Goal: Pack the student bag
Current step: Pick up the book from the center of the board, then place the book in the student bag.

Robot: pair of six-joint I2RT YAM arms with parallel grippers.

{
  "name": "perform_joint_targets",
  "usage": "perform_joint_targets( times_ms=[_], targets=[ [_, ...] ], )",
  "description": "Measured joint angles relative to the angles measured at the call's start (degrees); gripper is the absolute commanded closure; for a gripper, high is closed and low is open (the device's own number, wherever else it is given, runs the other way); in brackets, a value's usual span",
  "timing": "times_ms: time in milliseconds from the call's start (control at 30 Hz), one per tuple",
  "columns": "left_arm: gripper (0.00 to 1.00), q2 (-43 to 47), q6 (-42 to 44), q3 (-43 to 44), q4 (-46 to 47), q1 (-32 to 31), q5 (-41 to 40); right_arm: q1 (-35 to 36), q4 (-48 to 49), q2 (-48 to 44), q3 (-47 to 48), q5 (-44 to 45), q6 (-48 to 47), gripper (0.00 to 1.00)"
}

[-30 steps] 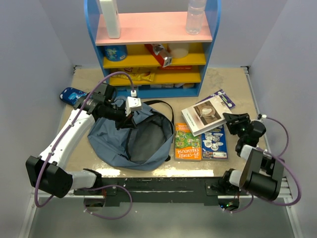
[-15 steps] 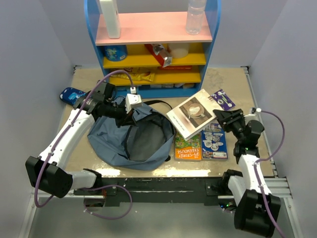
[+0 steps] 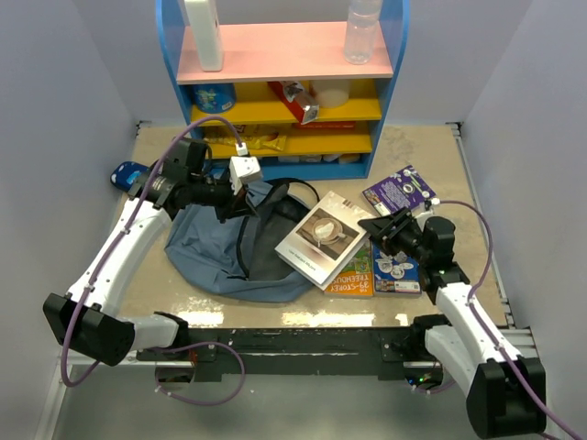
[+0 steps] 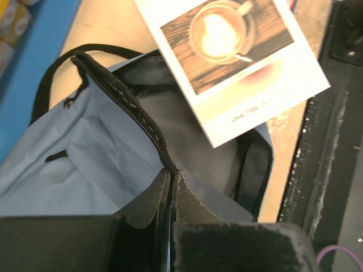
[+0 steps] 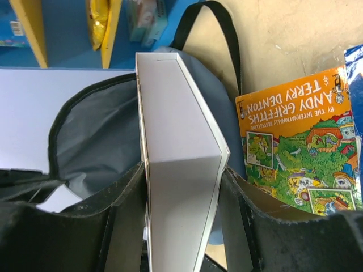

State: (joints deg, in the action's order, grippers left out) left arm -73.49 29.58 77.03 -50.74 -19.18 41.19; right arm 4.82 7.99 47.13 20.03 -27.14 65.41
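Above the surface, from the top camera, the left tool [image 3: 240, 197] pinches the zipper rim of the student bag [image 3: 215, 261], which lies left of centre. The right tool [image 3: 371, 223] clamps a white book [image 3: 321, 236] over its mouth. Left wrist: hold that rim [image 4: 130, 107] high. Right wrist: tip the book's leading edge down into the dark lining [image 5: 96, 130].

Matt cloth bag [image 3: 206, 264]; glossy paper book [image 3: 321, 236] cvr.
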Motion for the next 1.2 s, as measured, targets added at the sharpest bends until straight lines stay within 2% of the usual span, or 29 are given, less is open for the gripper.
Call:
perform_joint_targets(
  times_ms=[200, 367, 500, 800, 1200],
  targets=[
    [1.00, 0.0, 3.3, 1.3, -5.6, 0.0, 5.2, 7.6, 0.3, 8.4, 4.1, 4.7, 0.3, 0.74],
    [1.00, 0.0, 6.1, 2.0, -9.4, -0.1, 8.0, 19.7, 3.3, 18.8, 10.1, 10.8, 1.7, 0.75],
    [1.00, 0.6, 6.3, 1.8, -9.8, -0.1, 8.7, 26.7, 6.9, 24.9, 13.1, 15.7, 3.7, 0.75],
    [1.00, 2.4, 6.0, -0.8, -7.0, -1.7, 9.2, 35.2, 10.9, 32.9, 16.4, 22.4, 8.8, 0.76],
    [1.00, 4.2, 7.7, -4.8, -4.2, -2.4, 9.8, 45.1, 8.7, 35.5, 20.0, 30.6, 11.7, 0.78]
  ],
)
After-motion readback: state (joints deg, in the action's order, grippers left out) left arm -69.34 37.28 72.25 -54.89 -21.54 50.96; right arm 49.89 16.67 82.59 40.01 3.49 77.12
